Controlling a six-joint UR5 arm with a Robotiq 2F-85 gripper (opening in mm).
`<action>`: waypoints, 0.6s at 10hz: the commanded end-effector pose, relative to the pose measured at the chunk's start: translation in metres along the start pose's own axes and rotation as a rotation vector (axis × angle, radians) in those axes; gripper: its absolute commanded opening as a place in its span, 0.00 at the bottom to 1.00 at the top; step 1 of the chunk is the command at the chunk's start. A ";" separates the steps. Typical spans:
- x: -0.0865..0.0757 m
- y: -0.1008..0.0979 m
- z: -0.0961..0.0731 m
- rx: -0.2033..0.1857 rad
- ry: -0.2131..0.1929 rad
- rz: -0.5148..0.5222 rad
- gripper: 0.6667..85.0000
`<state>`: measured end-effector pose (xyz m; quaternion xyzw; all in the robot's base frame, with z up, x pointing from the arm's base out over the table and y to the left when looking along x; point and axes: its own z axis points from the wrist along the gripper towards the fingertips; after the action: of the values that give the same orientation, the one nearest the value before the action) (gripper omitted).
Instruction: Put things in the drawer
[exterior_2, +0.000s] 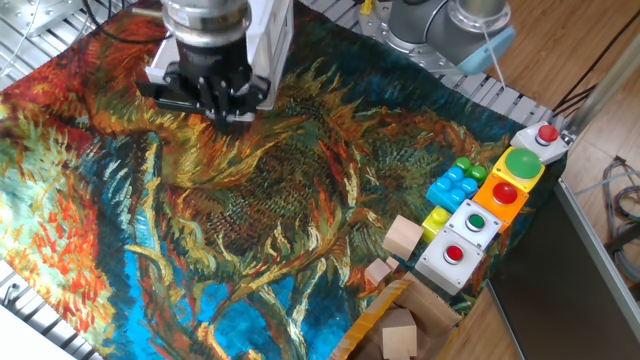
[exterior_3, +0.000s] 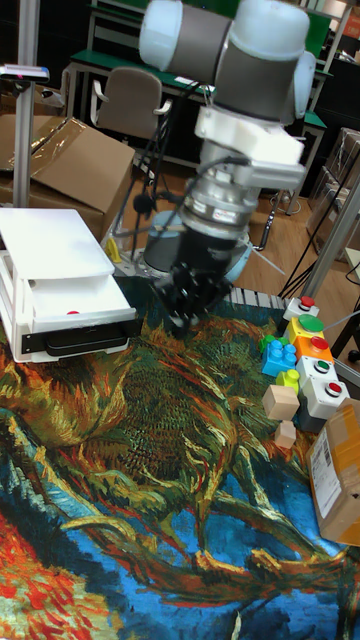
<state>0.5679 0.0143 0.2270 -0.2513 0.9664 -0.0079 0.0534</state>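
Red block (exterior_3: 71, 313) shows only as a small sliver inside the drawer (exterior_3: 80, 300), the shallow white tray of the small white cabinet (exterior_3: 50, 250) at the far left of the worktop; the tray is pulled out a little above the cabinet's black lower edge. In the fixed view the block is hidden behind the arm. The claw (exterior_3: 188, 318) hangs just to the right of the cabinet, in front of the drawer in the fixed view (exterior_2: 222, 100), with its black fingers (exterior_3: 180, 300) drawn close together and nothing visible between them; I cannot tell for certain whether it is fully clenched. A painted sunflower cloth (exterior_2: 250, 220) covers the worktop. At the right edge stand a row of button boxes (exterior_2: 480, 215) with red and green buttons, with blue, green and yellow toy bricks (exterior_2: 452, 185) just beside them. Two pale wooden cubes (exterior_2: 403, 238) lie near these, and another sits in a brown cardboard box (exterior_2: 400, 325) at the near right.
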 end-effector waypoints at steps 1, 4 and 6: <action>-0.057 0.021 0.018 -0.029 -0.053 0.028 0.01; -0.056 0.027 0.017 -0.038 -0.018 0.075 0.01; -0.052 0.022 0.017 -0.018 -0.006 0.053 0.01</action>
<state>0.6011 0.0532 0.2147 -0.2281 0.9720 0.0018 0.0560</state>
